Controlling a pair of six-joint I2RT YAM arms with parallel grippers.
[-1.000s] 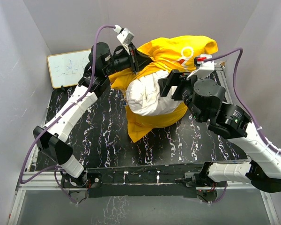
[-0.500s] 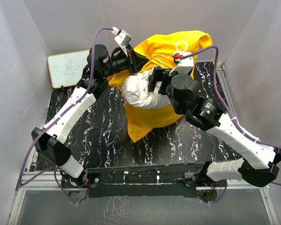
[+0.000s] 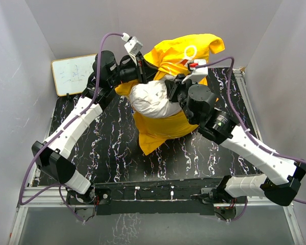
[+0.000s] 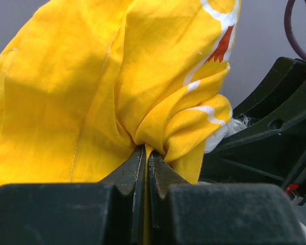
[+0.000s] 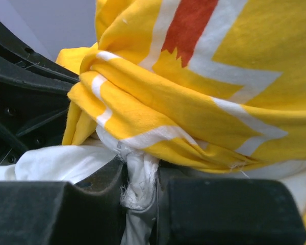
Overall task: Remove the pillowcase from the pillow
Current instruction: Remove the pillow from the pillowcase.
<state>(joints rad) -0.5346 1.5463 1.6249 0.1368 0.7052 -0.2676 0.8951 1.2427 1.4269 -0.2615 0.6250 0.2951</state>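
Observation:
The bright yellow pillowcase [image 3: 181,53] is bunched at the back of the table, its lower flap [image 3: 160,131] lying on the mat. The white pillow [image 3: 149,99] bulges out of it in the middle. My left gripper [image 3: 145,71] is shut on a fold of the pillowcase [image 4: 92,92], the jaws pinching yellow cloth [image 4: 145,153]. My right gripper [image 3: 172,88] is shut on a bunch of white pillow fabric [image 5: 140,178], right under the edge of the yellow printed pillowcase [image 5: 194,87].
A white board [image 3: 74,74] leans at the back left. The black marbled mat [image 3: 107,148] covers the table. Grey walls close in on the left, back and right. Purple cables [image 3: 99,51] arc over both arms.
My right gripper moved left and back to the pillow's top edge and shut on white pillow fabric. The pillowcase and pillow shifted slightly left with it. The left gripper kept its hold.

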